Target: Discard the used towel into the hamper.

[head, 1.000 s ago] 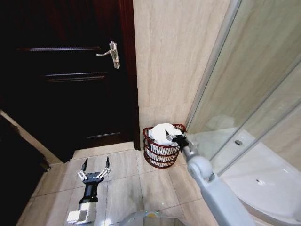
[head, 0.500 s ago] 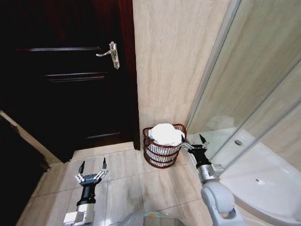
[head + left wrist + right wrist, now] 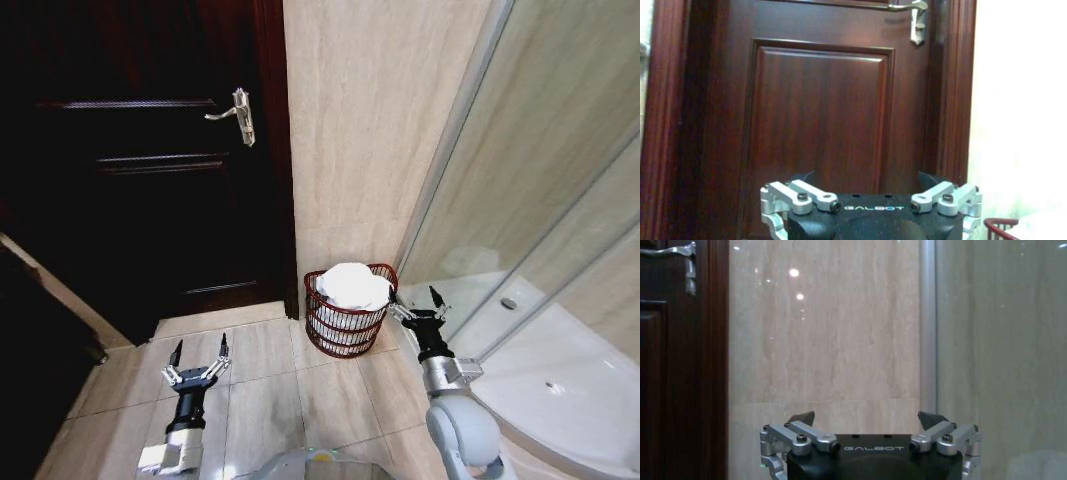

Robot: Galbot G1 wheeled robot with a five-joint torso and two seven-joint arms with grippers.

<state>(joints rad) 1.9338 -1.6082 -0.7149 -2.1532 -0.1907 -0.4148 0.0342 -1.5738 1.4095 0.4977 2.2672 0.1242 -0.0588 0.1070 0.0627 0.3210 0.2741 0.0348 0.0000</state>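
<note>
Nearest to me, my left hand [image 3: 199,352] hung low over the pale beige tiled floor [image 3: 260,390], its fingers spread and nothing between them; its arm ran off the lower edge of the head view. My right hand [image 3: 415,302] sat a little farther forward, just beside the hamper and clear of its rim, its fingers likewise splayed and empty, with the grey forearm cut off at the bottom of the picture.

Beyond it, the small round dark red-brown openwork hamper [image 3: 345,327] stood on the floor in the corner, between the dark wooden door [image 3: 140,170] and the glass shower screen [image 3: 560,210]. The crumpled white towel [image 3: 352,284] lay heaped inside, mounding above the wavy rim; how deep it went I could not make out through the weave.

From the left wrist, I caught a sliver of the hamper's red rim [image 3: 998,227] at the frame's corner. Farther off, the silver lever door handle [image 3: 236,113] stood out against the door, and the beige marble-look wall [image 3: 370,130] rose behind the hamper.
</note>
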